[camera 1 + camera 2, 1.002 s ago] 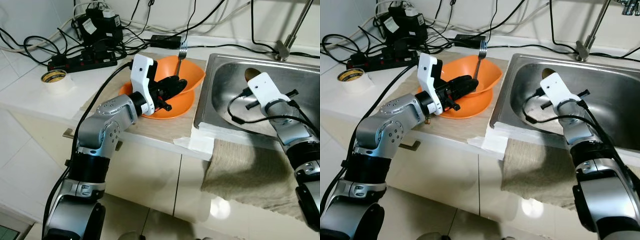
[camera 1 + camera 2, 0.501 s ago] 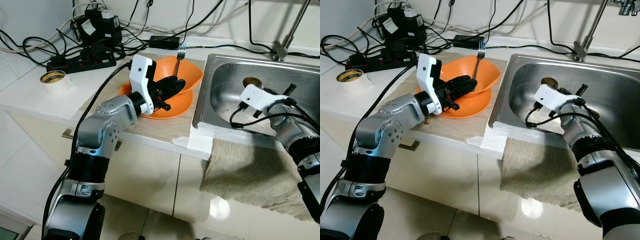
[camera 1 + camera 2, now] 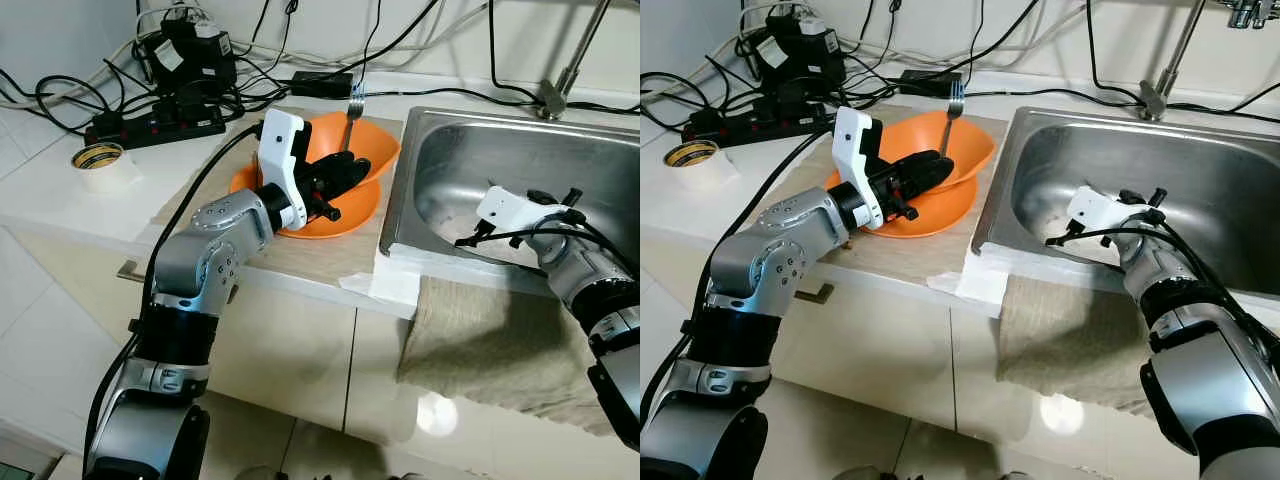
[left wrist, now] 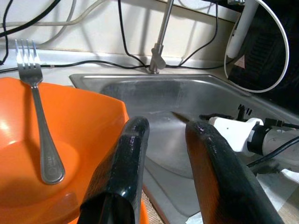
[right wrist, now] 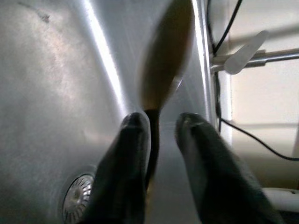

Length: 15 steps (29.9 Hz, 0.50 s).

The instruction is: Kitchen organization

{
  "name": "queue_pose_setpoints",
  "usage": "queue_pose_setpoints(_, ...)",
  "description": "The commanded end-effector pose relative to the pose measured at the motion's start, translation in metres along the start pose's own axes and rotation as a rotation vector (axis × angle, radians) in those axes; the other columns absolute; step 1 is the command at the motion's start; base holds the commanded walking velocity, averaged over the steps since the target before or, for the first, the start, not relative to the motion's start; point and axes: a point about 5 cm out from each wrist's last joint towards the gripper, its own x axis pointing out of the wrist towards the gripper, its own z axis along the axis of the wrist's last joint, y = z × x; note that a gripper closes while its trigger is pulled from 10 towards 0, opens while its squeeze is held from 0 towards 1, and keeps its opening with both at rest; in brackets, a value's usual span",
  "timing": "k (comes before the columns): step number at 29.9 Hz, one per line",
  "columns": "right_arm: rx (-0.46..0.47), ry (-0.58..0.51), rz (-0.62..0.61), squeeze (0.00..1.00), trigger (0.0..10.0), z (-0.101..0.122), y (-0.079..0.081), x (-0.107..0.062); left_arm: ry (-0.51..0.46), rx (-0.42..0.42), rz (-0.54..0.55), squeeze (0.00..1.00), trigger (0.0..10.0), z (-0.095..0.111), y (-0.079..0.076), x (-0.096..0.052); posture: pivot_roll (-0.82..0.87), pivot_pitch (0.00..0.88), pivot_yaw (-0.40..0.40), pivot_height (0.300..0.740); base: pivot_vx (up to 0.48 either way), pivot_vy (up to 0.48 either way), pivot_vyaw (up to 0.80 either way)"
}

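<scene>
Orange plastic marks the two nested bowls on the desk, and the left end effector reaches into them from the near side, its two black fingers slightly parted and holding nothing; the upper bowl's rim lies just under and beside the fingers. A steel fork leans in the upper bowl just beyond the left end effector, its handle end in the bowl's bottom and its tines propped up above the far rim. The bowls sit on a pale mat laid over the desk. Past the bowls, on the far side of the left end effector, opens the stainless sink, with a tap rising at its back edge. The right end effector is down inside the sink, its fingers close together with a dark thin handle between them; a blurred brown spoon-like utensil extends ahead of the fingertips, over the steel basin, with the drain strainer near them. A grey-brown towel hangs over the sink's front edge below the right arm. Well away to the left end effector's outer side lie a roll of tape and a power strip among black cables.
</scene>
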Motion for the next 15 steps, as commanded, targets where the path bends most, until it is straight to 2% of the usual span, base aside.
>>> queue_pose_setpoints(1, -0.028, -0.048, 0.034, 1.0, 10.0, 0.011, 0.009, 0.0, 0.0, 0.012, 0.016, 0.0, 10.0, 0.004, 0.003, -0.002, 0.04, 0.0, 0.053, 0.74, 0.0, 0.0, 0.0)
queue_pose_setpoints(7, -0.038, -0.046, 0.046, 1.0, 10.0, 0.011, 0.01, 0.0, 0.001, 0.016, 0.015, 0.0, 10.0, 0.004, 0.003, -0.002, 0.04, 0.0, 0.054, 0.74, 0.0, 0.0, 0.0)
queue_pose_setpoints(15, -0.113, -0.032, 0.098, 1.0, 10.0, 0.009, 0.021, 0.0, 0.008, 0.02, 0.018, 0.0, 10.0, 0.005, 0.005, -0.002, 0.04, 0.0, 0.057, 0.74, 0.0, 0.0, 0.0)
